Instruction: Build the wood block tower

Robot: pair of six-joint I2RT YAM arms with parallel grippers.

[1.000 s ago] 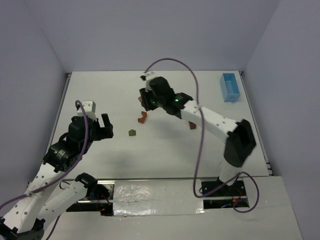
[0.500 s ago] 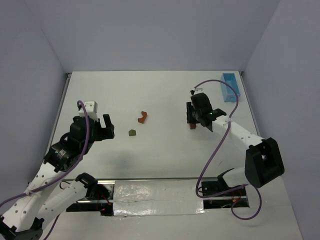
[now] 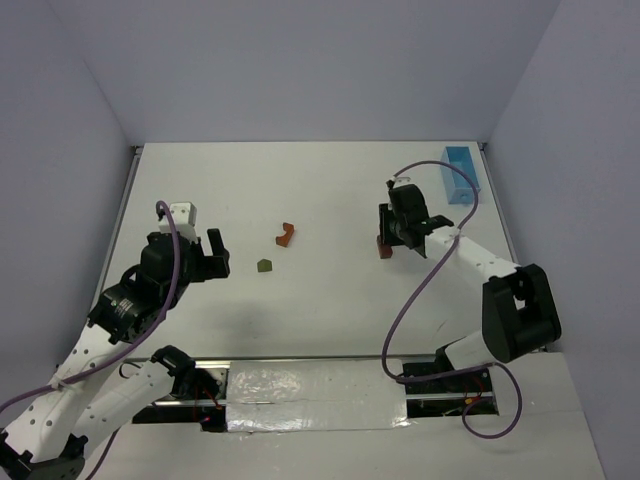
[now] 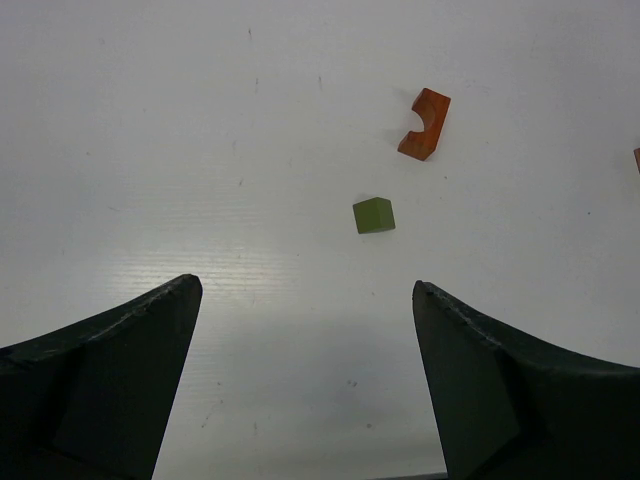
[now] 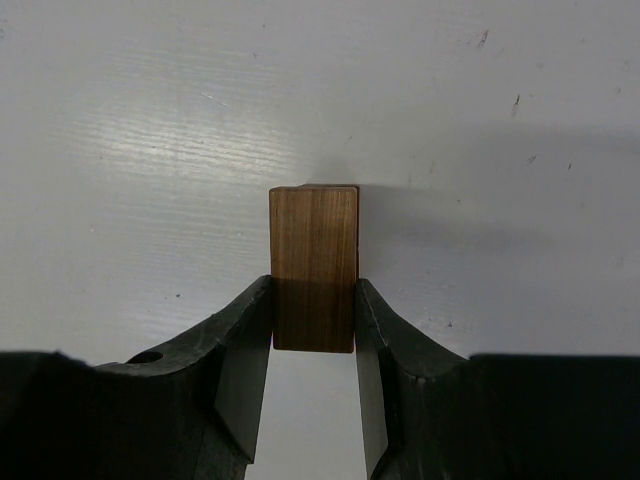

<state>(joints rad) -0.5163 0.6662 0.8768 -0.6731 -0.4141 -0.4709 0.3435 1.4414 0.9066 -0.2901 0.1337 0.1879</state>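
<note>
The left gripper (image 4: pixel 305 290) hangs wide open over the tabletop (image 4: pixel 150 150) and holds nothing. Just ahead of it, slightly right, lies the green block (image 4: pixel 373 215). Beyond that and further right is the orange arch (image 4: pixel 425 123), lying on its side. The right gripper (image 5: pixel 313 295) is partly closed on a brown block (image 5: pixel 313 245), clamping its two long sides. Whether that block touches the tabletop cannot be told. Well beyond this gripper, to its right, stands a blue box (image 3: pixel 460 175).
</note>
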